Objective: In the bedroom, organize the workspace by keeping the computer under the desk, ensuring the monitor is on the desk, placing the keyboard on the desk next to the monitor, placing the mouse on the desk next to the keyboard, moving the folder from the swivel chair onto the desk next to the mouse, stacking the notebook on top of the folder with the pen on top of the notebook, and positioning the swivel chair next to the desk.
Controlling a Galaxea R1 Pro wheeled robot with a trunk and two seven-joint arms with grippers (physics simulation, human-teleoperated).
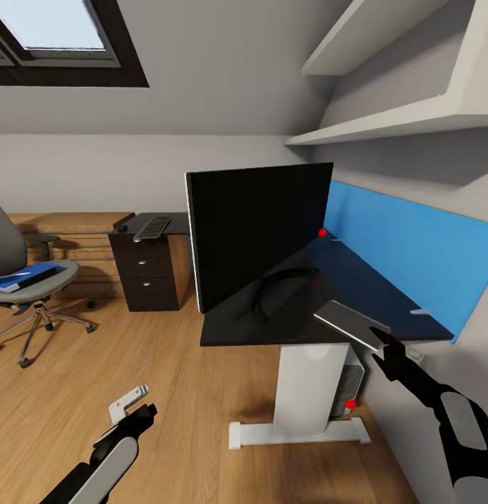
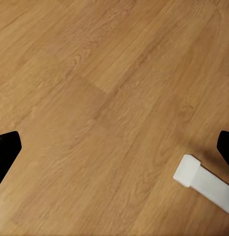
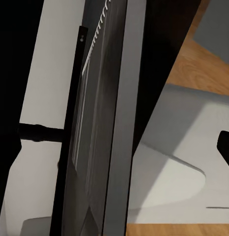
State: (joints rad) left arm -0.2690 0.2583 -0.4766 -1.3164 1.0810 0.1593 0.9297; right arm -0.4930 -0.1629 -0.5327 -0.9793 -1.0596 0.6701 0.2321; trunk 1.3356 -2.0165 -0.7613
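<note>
the notebook (image 1: 350,323) is seen at the lower right of the head view, a flat grey rectangle with a pale edge, tilted over the near corner of the desk (image 1: 384,297) and met at its lower end by the right gripper (image 1: 381,340). the fingers are wide open at that end, so the notebook is judged not to be held, though the gap itself is small in the picture. the step in hand is judged to be the bringing of the notebook to the desk.

the folder (image 1: 23,276) is still on the swivel chair (image 1: 19,269) at the left edge, so the stacking cannot yet be finished; the next move is thought to call for the notebook to be gripped and set down flat, well inside the edge, and then for the folder to be fetched. the monitor (image 1: 261,234) stands on the desk at centre, the keyboard (image 1: 152,227) and the mouse (image 1: 122,228) lie on the drawer end further left, and the computer (image 1: 349,388) is tucked under the top by the white leg (image 1: 307,385).

the left gripper (image 1: 135,406) hangs low at the lower left, spread wide and holding nothing; its wrist view shows the wooden floor (image 2: 94,98) and the white desk foot (image 2: 205,184). in the right wrist view the notebook (image 3: 102,128) is shown close up, with its white coil, which the head view does not resolve.
</note>
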